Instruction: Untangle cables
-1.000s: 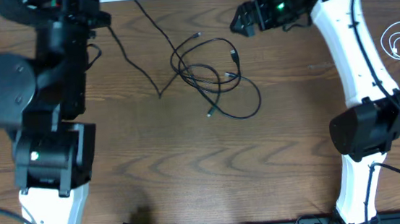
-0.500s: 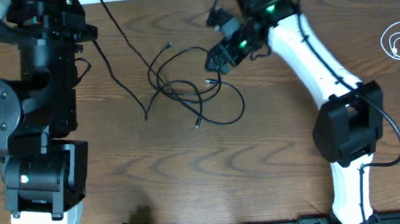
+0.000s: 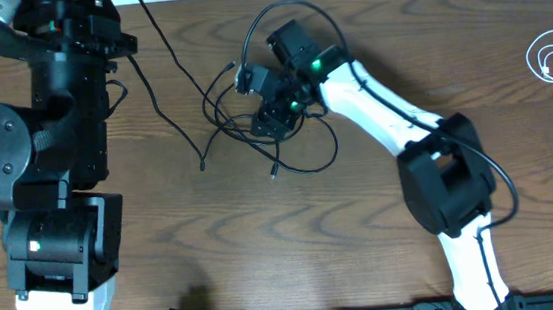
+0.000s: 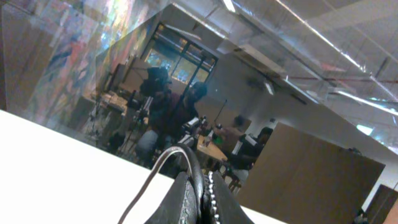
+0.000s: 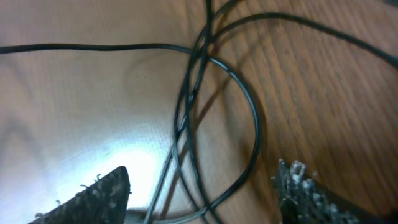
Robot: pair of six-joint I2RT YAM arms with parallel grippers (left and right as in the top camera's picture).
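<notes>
Loops of black cable (image 5: pixel 186 102) now lie between the open, narrowing jaws of the right gripper (image 5: pixel 202 177); a grab looks near. Left gripper (image 4: pixel 199 186) stays shut.

Your overhead view comes in evenly lit and sharp, with only faint, soft shadows on the table (image 3: pixel 264 236). On your left wrist view it's a dim, grainy room, bright ceiling strips (image 4: pixel 231 5) above, the fingers (image 4: pixel 183 199) dark and blurred up close. On your right wrist view, white glare blooms on the wood lower left; the black cable (image 5: pixel 186 93) smears soft and the fingertips (image 5: pixel 93 193) are out of focus.
</notes>
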